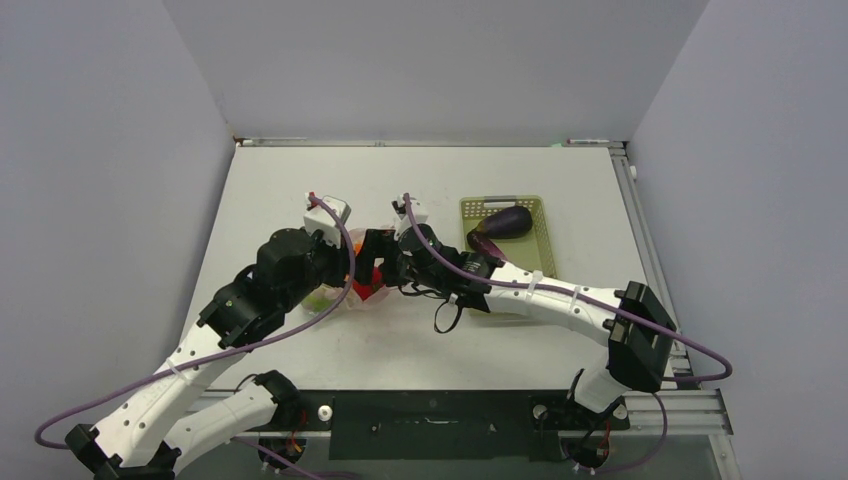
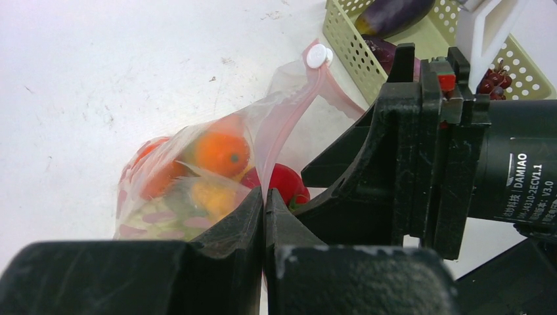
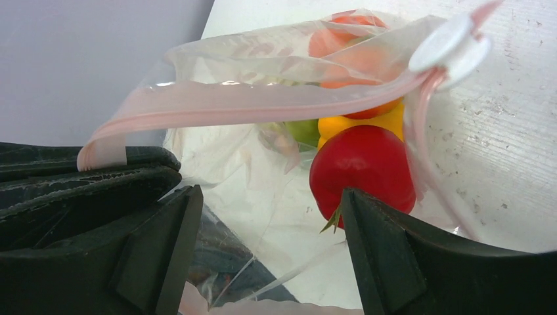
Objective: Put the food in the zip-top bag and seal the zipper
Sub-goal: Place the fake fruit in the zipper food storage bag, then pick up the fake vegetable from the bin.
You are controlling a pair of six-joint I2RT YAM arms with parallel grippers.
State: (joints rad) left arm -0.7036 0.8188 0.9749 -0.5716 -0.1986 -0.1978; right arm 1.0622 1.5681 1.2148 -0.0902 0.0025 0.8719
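Note:
The zip-top bag point(image 2: 197, 177) lies on the table between my grippers, also seen from above point(image 1: 366, 288). Its mouth is held open. My left gripper point(image 2: 264, 200) is shut on the bag's pink zipper point(image 2: 292, 111) edge; the white slider point(image 2: 318, 56) sits at the far end. Inside are oranges point(image 2: 222, 152), a yellow pepper point(image 3: 358, 122) and a green apple point(image 3: 302, 131). My right gripper point(image 3: 263, 226) is open at the mouth point(image 1: 388, 262). The red tomato point(image 3: 362, 167) rests just inside, beside its right finger. The eggplant point(image 1: 510, 220) and grapes point(image 2: 492, 79) are in the basket.
The pale yellow-green mesh basket point(image 1: 541, 215) stands right of the bag, close behind my right arm. My two grippers are almost touching over the bag. A grey wall runs along the table's left, back and right.

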